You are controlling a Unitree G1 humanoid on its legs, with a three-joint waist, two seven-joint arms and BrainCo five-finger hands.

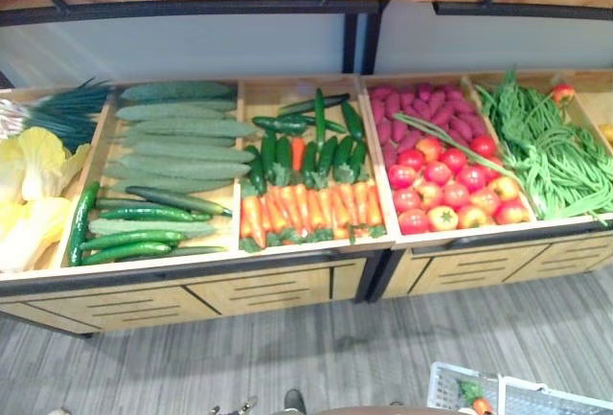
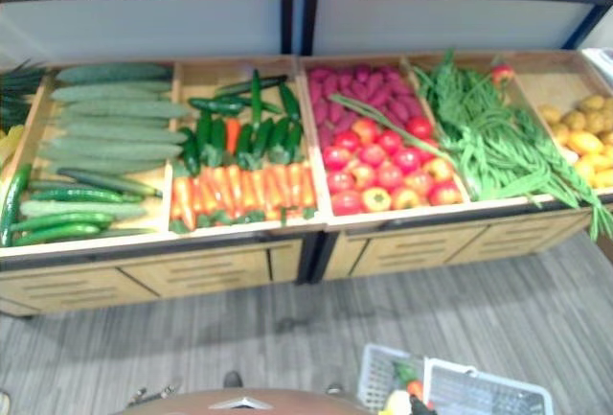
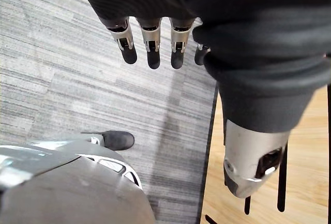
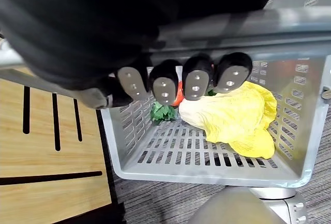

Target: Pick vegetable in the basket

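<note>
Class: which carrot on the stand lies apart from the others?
The lone carrot set among the dark green vegetables; the other carrots lie side by side in a row in front of it.

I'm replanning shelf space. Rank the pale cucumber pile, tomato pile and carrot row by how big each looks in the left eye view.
Largest: pale cucumber pile.
Then: tomato pile and carrot row, too close to rank; the tomatoes look perhaps slightly bigger.

Left hand (image 3: 150, 43) hangs slack (fingers (image 3: 177, 43) straight), right hand (image 4: 181, 81) clasps handle (image 4: 269, 25).
</note>
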